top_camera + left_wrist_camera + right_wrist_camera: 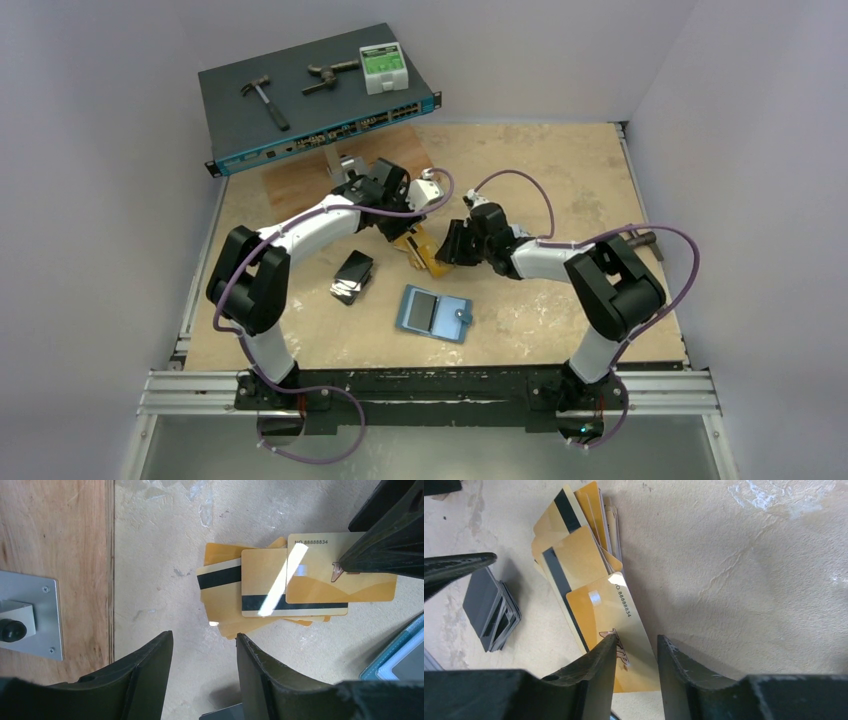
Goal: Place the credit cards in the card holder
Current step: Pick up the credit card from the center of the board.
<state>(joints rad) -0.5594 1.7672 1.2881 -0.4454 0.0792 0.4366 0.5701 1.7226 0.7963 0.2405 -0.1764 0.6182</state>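
Jaws narrowly apart, the right tool (636, 641) rests one finger on the top card (604, 610) of the fanned pile (235, 580) at the middle of the surface (560, 180), probably to slide it free; the left tool (204, 640) hangs open nearby, and the holder (435, 314) lies unfolded toward the near edge, ready.

Left arm (310, 222) reaching forward and inward, left gripper (204, 639) pointing down, fingers spread apart, right arm (545, 258) bent inward, right gripper (636, 641) low, fingers narrowly apart
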